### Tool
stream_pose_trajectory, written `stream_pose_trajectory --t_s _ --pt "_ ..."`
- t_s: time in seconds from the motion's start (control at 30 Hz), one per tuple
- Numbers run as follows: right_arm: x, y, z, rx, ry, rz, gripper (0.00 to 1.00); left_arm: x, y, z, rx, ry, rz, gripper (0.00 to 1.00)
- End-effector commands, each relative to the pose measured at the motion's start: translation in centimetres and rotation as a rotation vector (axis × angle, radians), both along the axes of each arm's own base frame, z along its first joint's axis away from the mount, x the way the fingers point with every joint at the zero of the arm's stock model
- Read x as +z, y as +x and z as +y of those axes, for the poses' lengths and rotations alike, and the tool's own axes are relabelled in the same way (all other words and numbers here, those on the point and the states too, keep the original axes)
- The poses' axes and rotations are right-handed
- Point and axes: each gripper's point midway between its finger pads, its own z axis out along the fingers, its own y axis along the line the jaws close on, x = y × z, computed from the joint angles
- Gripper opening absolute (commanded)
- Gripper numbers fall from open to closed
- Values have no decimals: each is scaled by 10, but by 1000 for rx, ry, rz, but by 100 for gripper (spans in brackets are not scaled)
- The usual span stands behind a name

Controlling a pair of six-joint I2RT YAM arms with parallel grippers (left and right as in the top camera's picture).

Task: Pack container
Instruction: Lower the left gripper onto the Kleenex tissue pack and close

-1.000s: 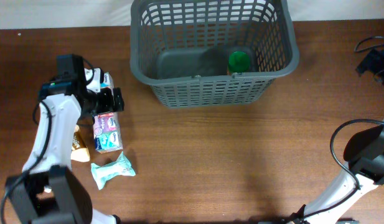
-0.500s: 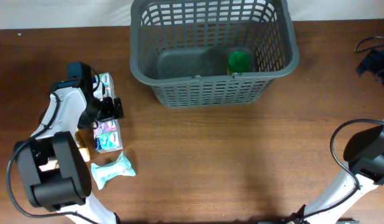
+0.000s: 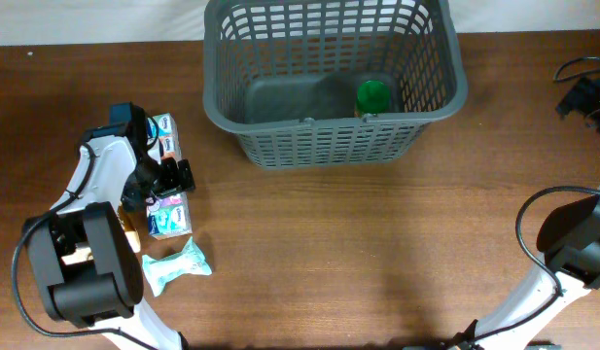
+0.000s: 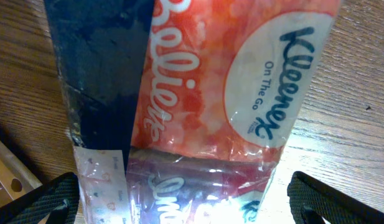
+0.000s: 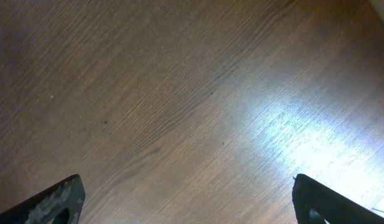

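Observation:
The container [image 3: 329, 146], a large dark grey lattice basket, stands at the back centre of the table with a green-lidded jar [image 3: 373, 95] inside at its right. My left gripper [image 3: 169, 178] is open, low over a stack of Kleenex tissue packs [image 3: 167, 212] at the left. In the left wrist view the red tissue pack [image 4: 241, 81] fills the frame, and my fingers [image 4: 185, 202] stand wide on either side of it. My right gripper [image 5: 188, 199] is open over bare wood.
A teal wrapped packet [image 3: 176, 264] lies in front of the tissue packs. A tan item [image 3: 126, 235] lies to their left, and a white and green pack [image 3: 164, 129] behind them. Black cables [image 3: 583, 95] lie at the far right edge.
My left arm has swung in over the tissue packs and the gripper has come down slightly toward the front, over the stack. The basket, the jar and the right arm have not moved.

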Motion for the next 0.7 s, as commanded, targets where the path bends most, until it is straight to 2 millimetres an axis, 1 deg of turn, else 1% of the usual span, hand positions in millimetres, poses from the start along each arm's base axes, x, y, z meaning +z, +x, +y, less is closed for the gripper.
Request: stream_pose_trajectory --t_s 0.0,0.27,0.3,0.47,0.53,0.67 --pt "-1 -1 -1 -12 4 -1 99 -6 -3 3 20 3 17 99" --pt "-1 -1 -1 -12 4 0 99 -9 9 5 -55 14 -29 99" --pt "-1 -1 -1 -12 4 0 99 -10 10 5 -55 14 -28 99" --pt "-1 -1 -1 -12 4 -1 99 -27 6 3 -78 1 14 99" --pt "-1 -1 -1 -12 4 -1 99 -31 5 3 -77 -2 25 99" --pt "-1 -1 -1 -12 4 -1 99 -32 6 3 -77 -2 25 99"
